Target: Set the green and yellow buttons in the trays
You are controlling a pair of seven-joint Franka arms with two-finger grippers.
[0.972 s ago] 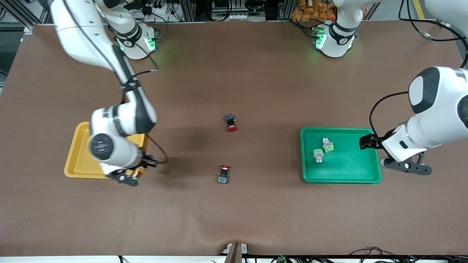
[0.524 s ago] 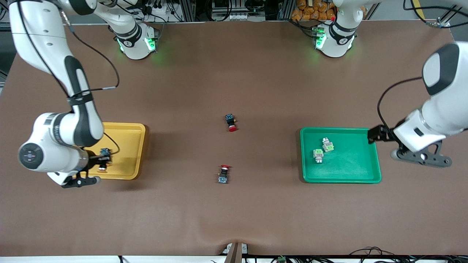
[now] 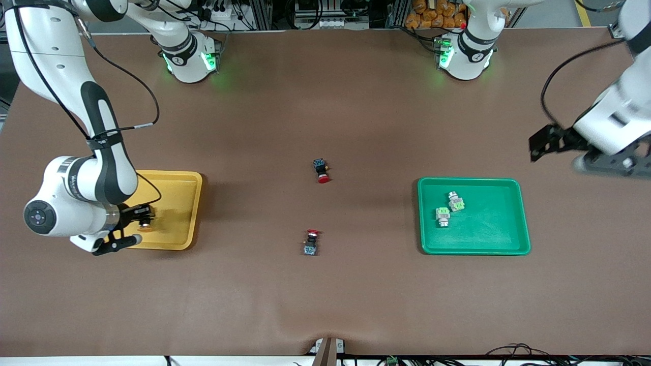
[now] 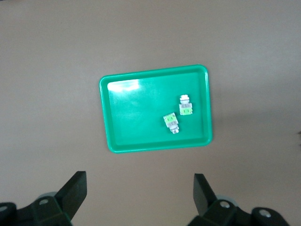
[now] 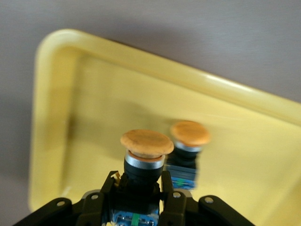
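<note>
The right gripper (image 5: pixel 139 186) pinched a yellow button (image 5: pixel 146 155) by its dark body, over the yellow tray (image 3: pixel 189 213). A second yellow button (image 5: pixel 188 146) lay in that tray. The part appeared light and rigid; its rounded cap looked slippery, so the squared body offered the better hold. Two green buttons (image 3: pixel 449 208) lay in the green tray (image 3: pixel 508 243). The left gripper (image 4: pixel 140 188) hung above, fingers spread, empty.

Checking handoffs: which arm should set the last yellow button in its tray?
Right: the right gripper already holds a yellow button over the yellow tray; the left gripper hangs open, high above the green tray.
</note>
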